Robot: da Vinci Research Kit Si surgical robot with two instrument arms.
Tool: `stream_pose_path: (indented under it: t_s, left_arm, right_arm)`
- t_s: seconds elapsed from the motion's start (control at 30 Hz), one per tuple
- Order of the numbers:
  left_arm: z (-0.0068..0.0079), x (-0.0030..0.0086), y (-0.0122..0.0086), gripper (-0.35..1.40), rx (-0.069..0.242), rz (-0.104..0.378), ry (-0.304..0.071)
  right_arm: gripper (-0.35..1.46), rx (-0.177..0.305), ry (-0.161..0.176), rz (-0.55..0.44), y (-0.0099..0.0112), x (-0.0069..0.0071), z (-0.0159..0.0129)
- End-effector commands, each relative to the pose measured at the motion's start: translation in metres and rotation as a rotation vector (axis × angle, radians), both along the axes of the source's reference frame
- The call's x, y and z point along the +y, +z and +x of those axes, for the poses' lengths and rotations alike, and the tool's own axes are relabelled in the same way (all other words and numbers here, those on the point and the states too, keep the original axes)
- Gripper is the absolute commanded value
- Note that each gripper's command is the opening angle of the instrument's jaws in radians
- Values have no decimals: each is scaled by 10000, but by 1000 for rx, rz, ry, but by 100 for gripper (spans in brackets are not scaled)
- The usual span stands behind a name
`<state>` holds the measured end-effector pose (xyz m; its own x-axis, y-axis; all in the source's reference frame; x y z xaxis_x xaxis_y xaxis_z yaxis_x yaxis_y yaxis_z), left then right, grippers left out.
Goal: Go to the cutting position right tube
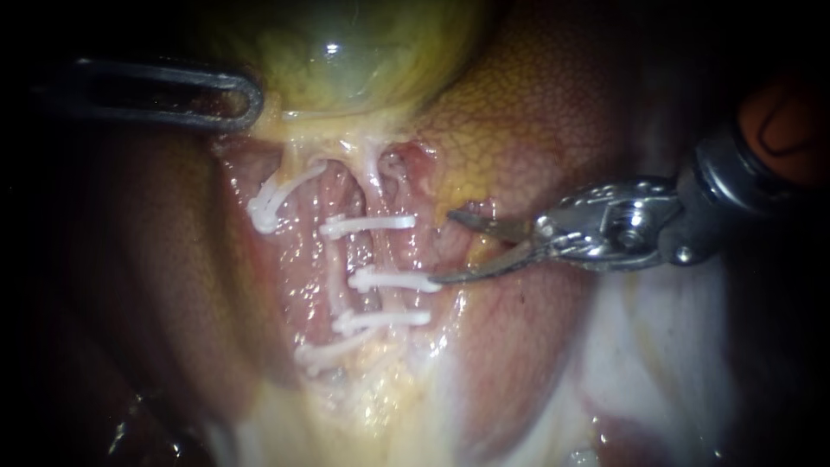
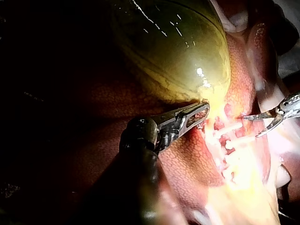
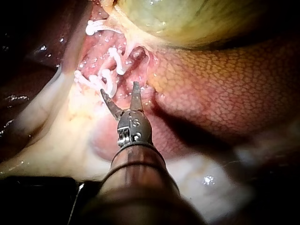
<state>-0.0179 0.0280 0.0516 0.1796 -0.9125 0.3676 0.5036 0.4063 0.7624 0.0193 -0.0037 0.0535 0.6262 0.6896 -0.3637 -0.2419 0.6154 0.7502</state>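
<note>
Right tube [image 1: 386,252] sits just ahead of the open blades, not between them yet

It runs down from the gallbladder [image 1: 346,52] with three white clips [image 1: 393,279] across it, so its long axis lies crosswise to the right instrument [image 1: 443,246], which comes at it side-on. That one's claw is spread, two thin blades, tips just short of the tube. The lower tip is right at the end of the middle clip, touching or not I can't tell. The bare stretch between the top and middle clips lines up with the gap in the claw, so I'd guess it only needs to slide straight forward. The left instrument [image 1: 251,102] is up at the gallbladder's edge, well apart, so the right one is clearly nearer. Wet glare makes the tube hard to separate from the one beside it, and its back side is hidden against the liver [image 1: 536,104].
</note>
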Motion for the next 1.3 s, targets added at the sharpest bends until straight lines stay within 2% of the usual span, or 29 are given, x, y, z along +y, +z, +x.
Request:
stream_pose_path:
  t_s: [0.03,0.13,0.23,0.43,0.7,0.87,1.13,1.3]
  left_arm:
    - [0,0,0,-35,0,0,0]
    - [0,0,0,-35,0,0,0]
    - [0,0,0,-35,0,0,0]
    - [0,0,0,-35,0,0,0]
    - [-1,0,0,-35,0,0,0]
    - [-1,0,0,-35,0,0,0]
    - [0,0,0,-35,0,0,0]
    - [0,0,0,-35,0,0,0]
  right_arm:
    - [120,0,2,12,1,0,1]
    - [120,15,-8,42,5,0,6]
    - [118,69,10,61,9,0,11]
    - [118,145,-17,73,17,-1,21]
    - [120,231,-25,72,31,-2,35]
    - [118,337,-41,27,37,3,40]
    - [116,483,-80,-24,43,6,53]
    - [113,521,-123,-54,49,0,62]
